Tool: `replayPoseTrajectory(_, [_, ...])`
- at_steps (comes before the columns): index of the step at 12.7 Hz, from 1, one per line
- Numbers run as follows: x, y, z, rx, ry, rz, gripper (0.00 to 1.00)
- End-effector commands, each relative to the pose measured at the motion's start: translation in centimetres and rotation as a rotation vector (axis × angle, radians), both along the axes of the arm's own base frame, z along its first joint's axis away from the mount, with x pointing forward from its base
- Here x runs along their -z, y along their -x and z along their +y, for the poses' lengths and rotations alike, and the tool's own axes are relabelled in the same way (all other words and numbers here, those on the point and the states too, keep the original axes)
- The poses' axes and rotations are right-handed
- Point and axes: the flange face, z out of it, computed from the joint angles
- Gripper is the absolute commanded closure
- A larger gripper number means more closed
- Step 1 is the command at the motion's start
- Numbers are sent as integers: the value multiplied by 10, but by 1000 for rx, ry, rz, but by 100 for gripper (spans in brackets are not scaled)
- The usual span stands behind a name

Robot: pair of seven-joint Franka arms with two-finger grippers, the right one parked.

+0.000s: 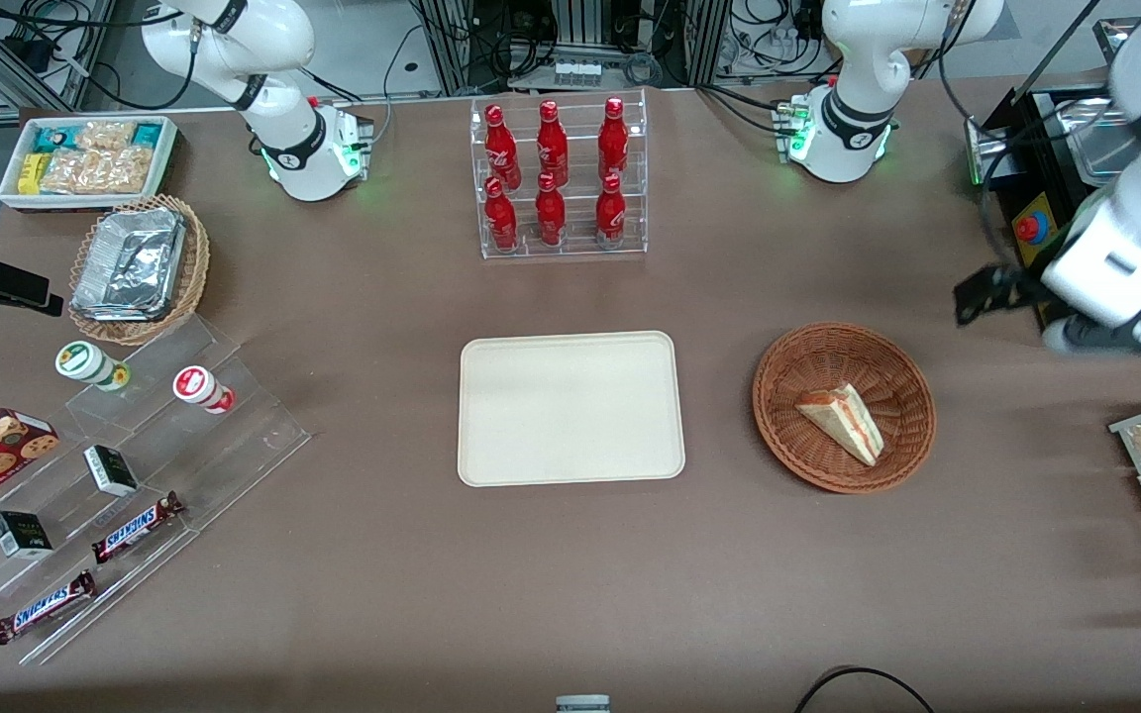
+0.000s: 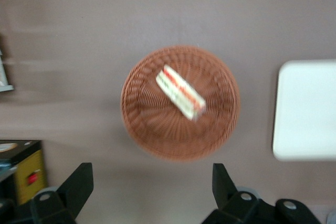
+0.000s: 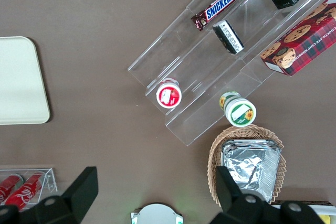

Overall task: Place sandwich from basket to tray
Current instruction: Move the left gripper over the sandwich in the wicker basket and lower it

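Held high above the brown table point(image 1: 570, 574), the left arm's black two-finger gripper point(image 2: 152, 184) has its fingers point(image 2: 77, 183) spread wide apart with nothing between them; in the wrist view it looks straight down on the round, reddish-brown woven wicker basket point(image 2: 152, 129), though in the front view it sits off toward the working arm's end of the table from that basket, not yet directly over it. Nothing of the task looks done so far: the small triangular sandwich point(image 1: 843, 423) of pale white bread, with its orange-red and green filling stripe along the cut edge, lies inside the basket, roughly at its middle, untouched. What is left is the whole job — coming down into the basket, closing on the wedge, lifting it out and setting it on the flat cream-beige rectangular tray point(image 1: 570, 408), which lies bare beside the basket, toward the parked arm's end of the table. Relative to the basket, the sandwich's long axis runs diagonally, one end nearer the tray and farther from the front camera, the other end nearer the front camera, with the filling stripe showing along that length.
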Motion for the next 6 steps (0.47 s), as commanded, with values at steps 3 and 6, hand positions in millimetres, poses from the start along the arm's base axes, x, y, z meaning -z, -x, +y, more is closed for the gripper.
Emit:
replayPoseTrajectory(3, [95,22,-33,-387,0,-43,0])
replayPoseTrajectory(6, [141,36,-45,-576,14,-73,0])
